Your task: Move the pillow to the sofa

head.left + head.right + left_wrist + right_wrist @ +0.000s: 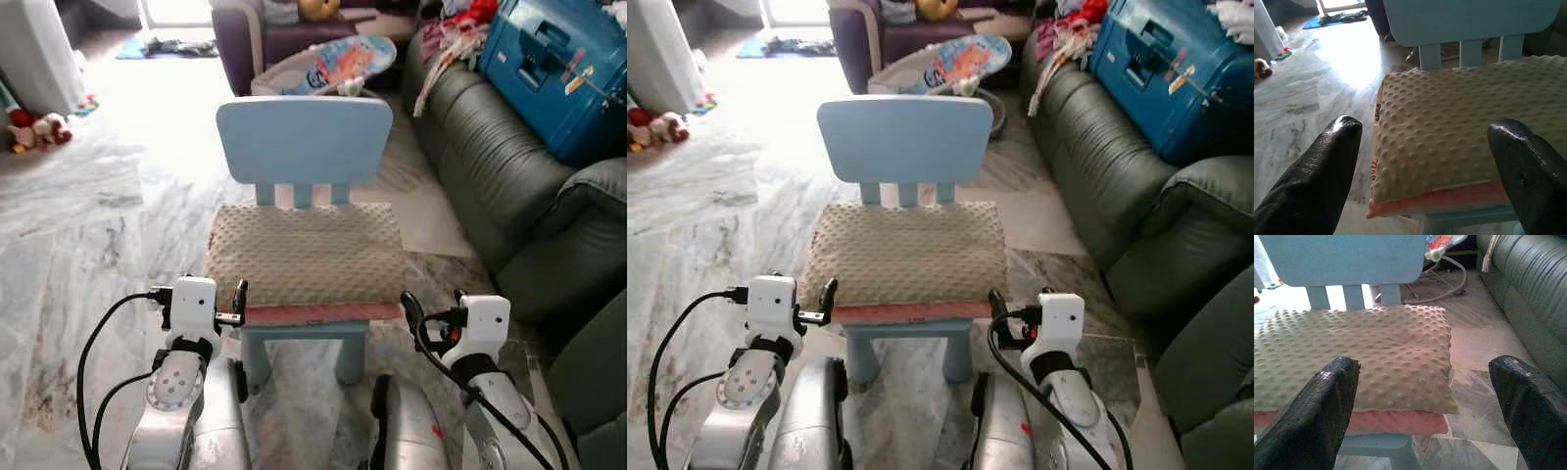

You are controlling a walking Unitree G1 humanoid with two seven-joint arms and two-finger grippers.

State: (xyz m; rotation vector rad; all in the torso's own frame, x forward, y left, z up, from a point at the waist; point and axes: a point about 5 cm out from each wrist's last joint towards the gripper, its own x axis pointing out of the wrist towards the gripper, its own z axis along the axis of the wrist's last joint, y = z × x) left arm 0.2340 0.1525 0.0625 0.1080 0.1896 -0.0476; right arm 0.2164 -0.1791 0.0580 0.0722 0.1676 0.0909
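A beige dotted pillow with a pink underside lies flat on the seat of a small light-blue chair. Its front edge overhangs the seat a little. My left gripper is open just short of the pillow's front left corner. In the left wrist view its fingers spread wide on either side of that corner. My right gripper is open at the front right corner, and its fingers frame the pillow the same way. Neither gripper touches the pillow. The dark green sofa runs along the right.
A blue suitcase and a heap of clothes lie on the far part of the sofa. A baby bouncer and a purple armchair stand behind the chair. Toys sit at the far left on the marble floor.
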